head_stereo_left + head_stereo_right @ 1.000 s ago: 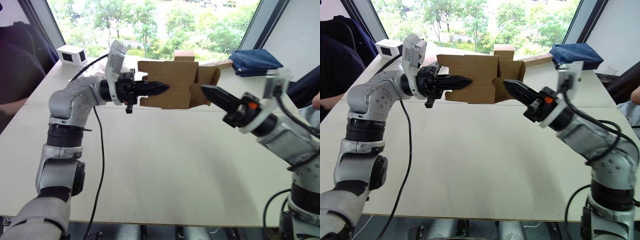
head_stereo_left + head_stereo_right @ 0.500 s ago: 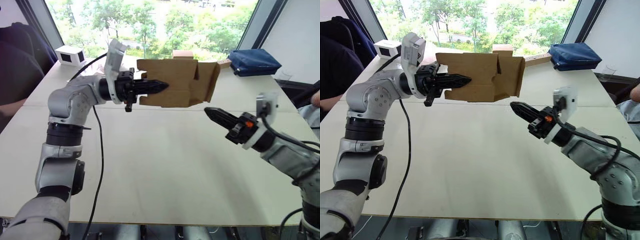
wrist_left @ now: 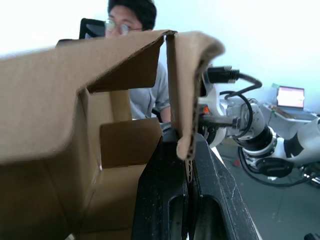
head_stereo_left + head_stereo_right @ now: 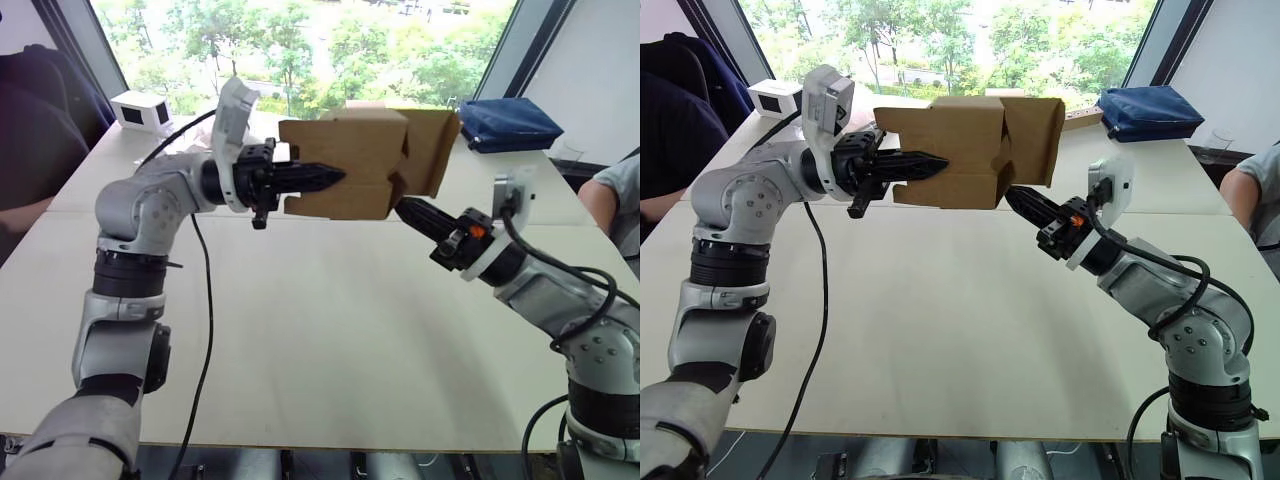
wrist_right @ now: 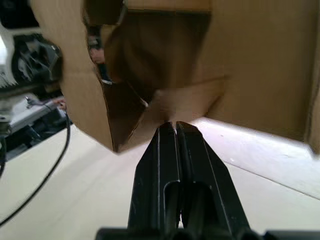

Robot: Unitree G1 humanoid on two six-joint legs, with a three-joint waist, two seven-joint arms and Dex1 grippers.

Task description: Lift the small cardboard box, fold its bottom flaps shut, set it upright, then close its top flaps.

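Head views: box [image 4: 345, 165] held in the air over the far middle of the table [image 4: 300, 340], well clear of the top. Left gripper [image 4: 335, 178] clamped on one box wall, fingers pinching the cardboard edge, as seen close up in the left wrist view. Right gripper [image 4: 1012, 196] with fingers pressed together, empty, tip just under the box's right end, at the lower flap. One side flap [image 4: 432, 150] on that end sticking out, not yet folded in.

Step in hand, by judgement: folding the bottom flaps shut. To do it well: keep the left grip firm and level so the box does not twist; push with the closed right tip on the middle of a flap, not its corner; sweep inward toward the opening; fold opposite flaps in pairs; avoid jamming the tip inside the box or tearing the crease.

Count: one held box; a second cardboard box [image 4: 366, 105] barely visible behind it; one white box [image 4: 142, 109] far left; one blue bag [image 4: 508, 122] far right; two grippers; a person at each side edge.
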